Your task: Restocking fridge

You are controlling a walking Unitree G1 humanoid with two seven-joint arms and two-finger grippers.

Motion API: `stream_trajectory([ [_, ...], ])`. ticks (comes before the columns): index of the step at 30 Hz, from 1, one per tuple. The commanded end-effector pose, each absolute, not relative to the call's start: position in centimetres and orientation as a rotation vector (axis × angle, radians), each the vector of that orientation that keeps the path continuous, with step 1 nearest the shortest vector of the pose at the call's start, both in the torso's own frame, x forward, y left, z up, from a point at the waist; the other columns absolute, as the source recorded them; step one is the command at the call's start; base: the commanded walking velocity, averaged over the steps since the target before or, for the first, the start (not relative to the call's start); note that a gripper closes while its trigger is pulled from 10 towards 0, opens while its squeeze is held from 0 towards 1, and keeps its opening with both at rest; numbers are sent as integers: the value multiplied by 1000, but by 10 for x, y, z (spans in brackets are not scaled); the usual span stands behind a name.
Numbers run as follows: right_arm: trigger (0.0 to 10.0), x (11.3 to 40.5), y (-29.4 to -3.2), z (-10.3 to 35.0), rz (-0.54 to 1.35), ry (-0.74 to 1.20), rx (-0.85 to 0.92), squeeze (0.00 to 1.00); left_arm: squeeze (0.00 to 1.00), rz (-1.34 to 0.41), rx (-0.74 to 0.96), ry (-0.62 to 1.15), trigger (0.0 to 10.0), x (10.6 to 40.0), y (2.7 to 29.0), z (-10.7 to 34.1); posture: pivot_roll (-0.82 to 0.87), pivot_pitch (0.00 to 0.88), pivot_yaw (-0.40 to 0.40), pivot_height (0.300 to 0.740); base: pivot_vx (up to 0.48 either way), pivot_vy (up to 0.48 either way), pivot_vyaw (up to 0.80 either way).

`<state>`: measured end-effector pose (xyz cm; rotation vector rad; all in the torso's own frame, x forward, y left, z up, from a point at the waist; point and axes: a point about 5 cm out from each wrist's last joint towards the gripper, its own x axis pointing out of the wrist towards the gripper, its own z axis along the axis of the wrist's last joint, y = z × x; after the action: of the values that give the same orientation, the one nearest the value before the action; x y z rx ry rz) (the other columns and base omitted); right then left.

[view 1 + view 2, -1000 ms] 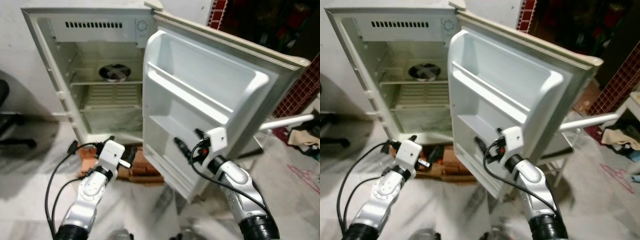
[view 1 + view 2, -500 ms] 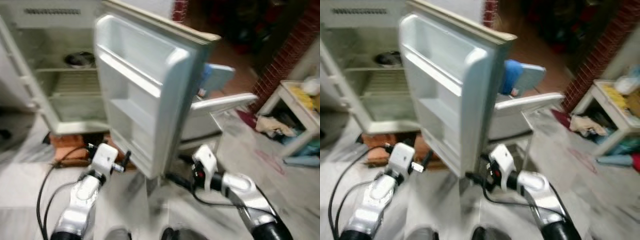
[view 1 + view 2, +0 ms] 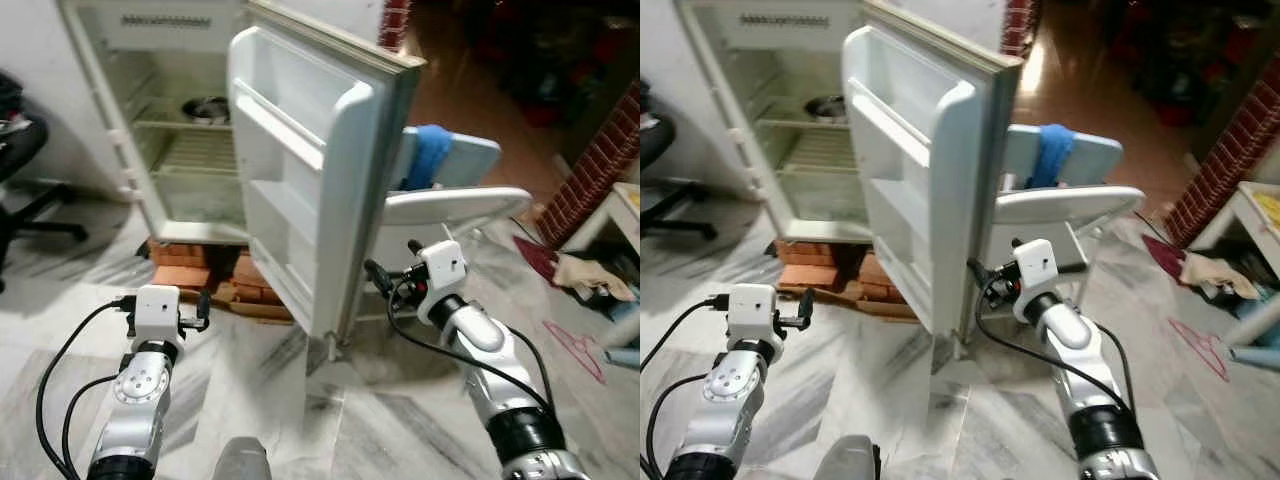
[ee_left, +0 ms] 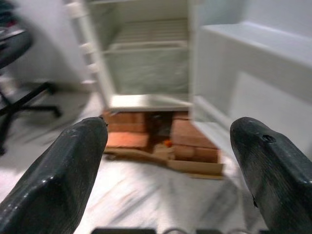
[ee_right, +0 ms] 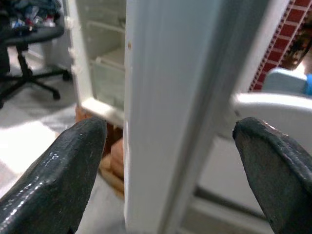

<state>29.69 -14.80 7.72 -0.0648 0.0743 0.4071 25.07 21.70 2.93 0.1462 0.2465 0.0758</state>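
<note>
The small white fridge point(image 3: 150, 120) stands open on bricks, with a metal bowl point(image 3: 205, 108) on its upper shelf. Its door point(image 3: 290, 190) is swung wide, the empty door shelves facing my left. My right gripper point(image 3: 392, 262) is open just to the right of the door's free edge point(image 5: 165, 97), which the right wrist view point(image 5: 170, 170) shows ahead between the two spread fingers. My left gripper point(image 3: 166, 297) hangs low over the floor in front of the fridge, open and holding nothing; past it point(image 4: 168, 161) lie the bricks and the lower fridge shelf.
Bricks point(image 3: 210, 275) prop up the fridge. A white plastic chair point(image 3: 455, 205) with a blue cloth point(image 3: 430, 150) stands right behind the door. An office chair point(image 3: 20, 150) is at the left. At the right are a brick wall point(image 3: 600, 160), a low white table point(image 3: 625, 200) and cloths point(image 3: 585, 275).
The whole view has swung and pulled back, so the door now shows at a steeper slant. My right gripper, earlier against the door's inner face, is now beside its free edge.
</note>
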Motion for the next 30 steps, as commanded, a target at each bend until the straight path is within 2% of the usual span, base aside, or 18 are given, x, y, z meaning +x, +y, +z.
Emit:
stream_trajectory([
  [1,10000,304,-151,85,344,36,-74,0,0,87,140,225,10000,253,220,33,98,10,-26,740,0,0,750],
  [6,10000,308,-153,89,221,-1,-67,0,0,79,105,210,10000,251,219,34,91,6,-29,740,117,0,743],
  [9,10000,312,-159,92,145,-14,-65,0,0,73,102,218,10000,250,215,31,88,3,-29,740,359,0,0],
  [19,10000,313,-183,95,-48,-21,-68,0,0,78,100,232,10000,248,217,29,87,6,-30,740,0,0,0],
  [23,10000,318,-183,98,-44,-25,-29,0,0,73,104,246,10000,243,218,26,92,9,-31,740,0,0,0],
  [30,10000,354,-171,129,56,-83,74,0,0,73,113,250,10000,241,220,26,117,17,-34,740,0,0,0],
])
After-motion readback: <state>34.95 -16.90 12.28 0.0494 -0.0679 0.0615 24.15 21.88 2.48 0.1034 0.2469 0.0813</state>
